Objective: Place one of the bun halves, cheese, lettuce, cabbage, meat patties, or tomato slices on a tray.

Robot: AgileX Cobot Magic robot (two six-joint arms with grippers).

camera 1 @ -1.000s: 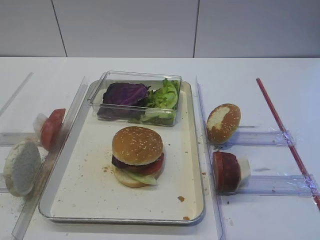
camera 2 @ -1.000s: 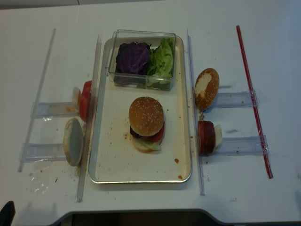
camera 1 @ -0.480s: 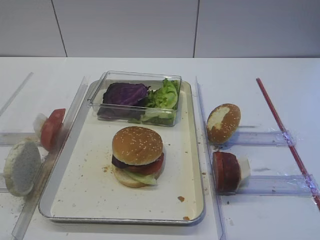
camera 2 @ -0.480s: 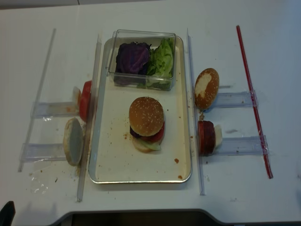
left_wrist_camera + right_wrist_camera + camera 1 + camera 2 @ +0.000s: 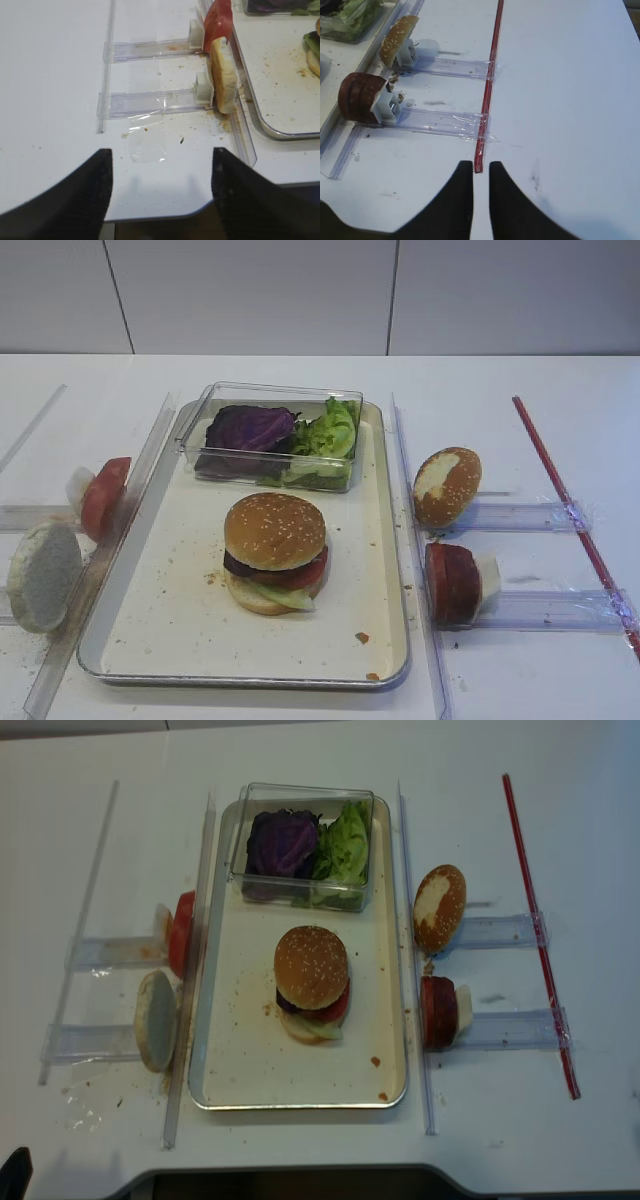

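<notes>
- On the middle of the white table [image 5: 300, 375], the tray [image 5: 170, 625] is lying lengthwise, cream inside, silvery at the rim, with crumbs scattered over it.
- Near the tray's centre, a stacked burger is sitting: the sesame bun top [image 5: 275, 530] is capping a dark meat patty [image 5: 240, 566], a tomato slice [image 5: 303, 574], a lettuce leaf [image 5: 288, 596] and a pale bottom bun [image 5: 252, 600].
- At the tray's far end, a clear plastic box [image 5: 270, 435] is holding purple cabbage [image 5: 250, 427] on its left side and more frilly green leaves on its right.
- Left of the tray, spare tomato slices [image 5: 103, 497] and a pale floury bun half [image 5: 42, 575] are standing on edge in clear plastic rails [image 5: 150, 100].
- Right of the tray, a brown bun with a whitish patch [image 5: 447, 485] and spare meat patties [image 5: 453, 583] are standing on edge in matching rails; a red strip [image 5: 570, 510] is running along the table beyond them.
- The right gripper [image 5: 480, 200] is hovering over bare table near the red strip's end, its fingers [image 5: 462, 200] standing close together with only a narrow gap, nothing between them.
- The left gripper [image 5: 160, 185] is hovering at the table's near edge, its fingers [image 5: 90, 185] spread wide apart and holding nothing, well clear of the floury bun half.
</notes>
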